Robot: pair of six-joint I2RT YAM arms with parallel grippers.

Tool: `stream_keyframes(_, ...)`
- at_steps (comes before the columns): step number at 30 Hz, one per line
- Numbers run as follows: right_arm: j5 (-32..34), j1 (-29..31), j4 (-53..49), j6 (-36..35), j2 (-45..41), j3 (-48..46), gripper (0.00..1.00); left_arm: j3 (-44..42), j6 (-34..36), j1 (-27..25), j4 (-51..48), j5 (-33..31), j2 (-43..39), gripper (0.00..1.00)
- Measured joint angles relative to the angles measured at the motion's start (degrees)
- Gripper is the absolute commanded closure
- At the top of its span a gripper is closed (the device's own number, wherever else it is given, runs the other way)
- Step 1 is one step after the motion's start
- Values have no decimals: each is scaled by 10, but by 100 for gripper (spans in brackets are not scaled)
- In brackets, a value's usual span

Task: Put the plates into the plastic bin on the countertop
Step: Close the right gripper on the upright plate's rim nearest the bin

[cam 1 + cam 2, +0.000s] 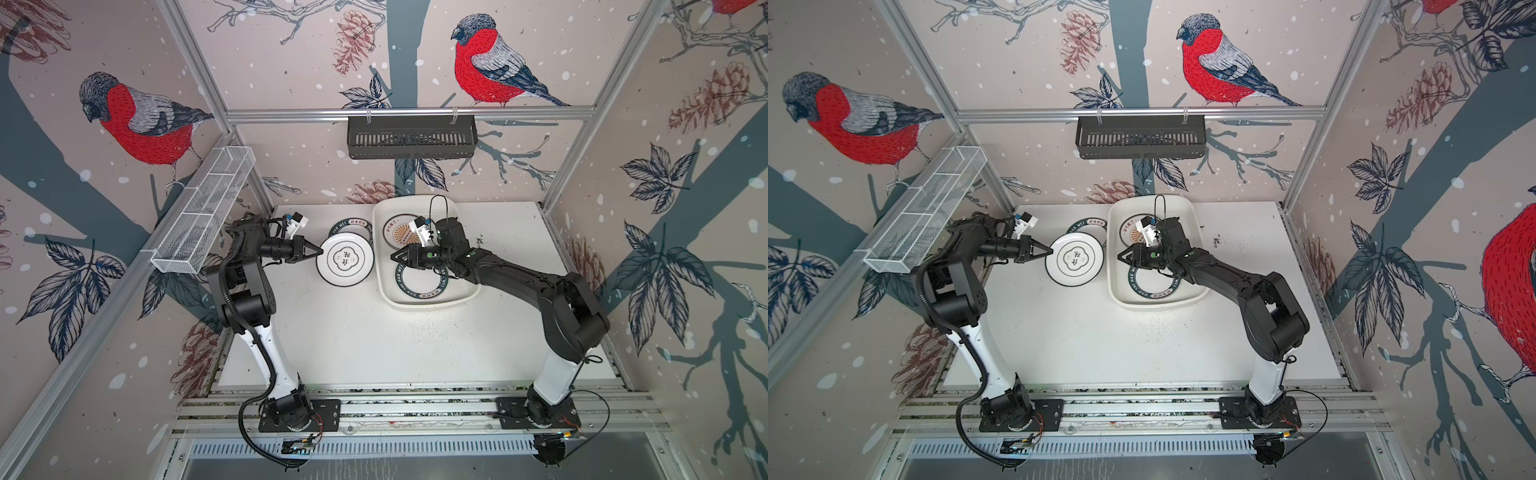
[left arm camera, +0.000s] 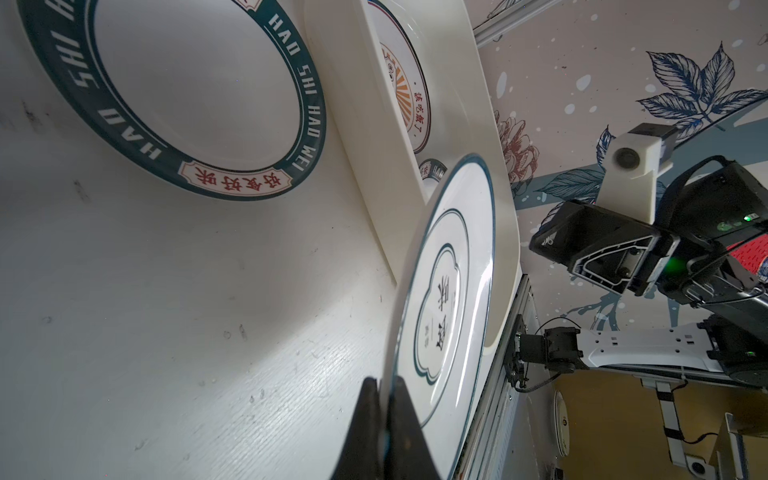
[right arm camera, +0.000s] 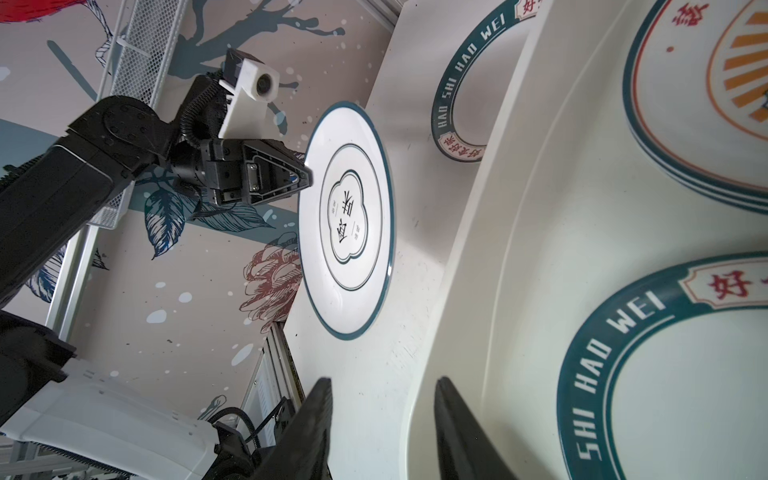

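Left end effector [image 1: 318, 250] is clamped on the rim of the emblem plate [image 1: 345, 259], just beside the plastic bin [image 1: 415, 306]. Hold the plate level, clear the flared rim, then lower it flat. Right end effector [image 1: 394, 256], jaws apart, hovers over the bin wall. Plate: white, glossy, teal edge line, dark teal quatrefoil outline at the centre.

"HAO SHI HAO WEI" rings the teal rim of the counter plate [image 2: 195, 83]; the bin plate [image 3: 685, 395] shows "SHI HAO WEI". The emblem plate [image 2: 444, 291] bears black Chinese characters.
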Motion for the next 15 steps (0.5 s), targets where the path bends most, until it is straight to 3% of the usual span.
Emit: stream_keyframes(15,6,15,25,18,58,52,58,4,37,-8,-38,12,-8,100)
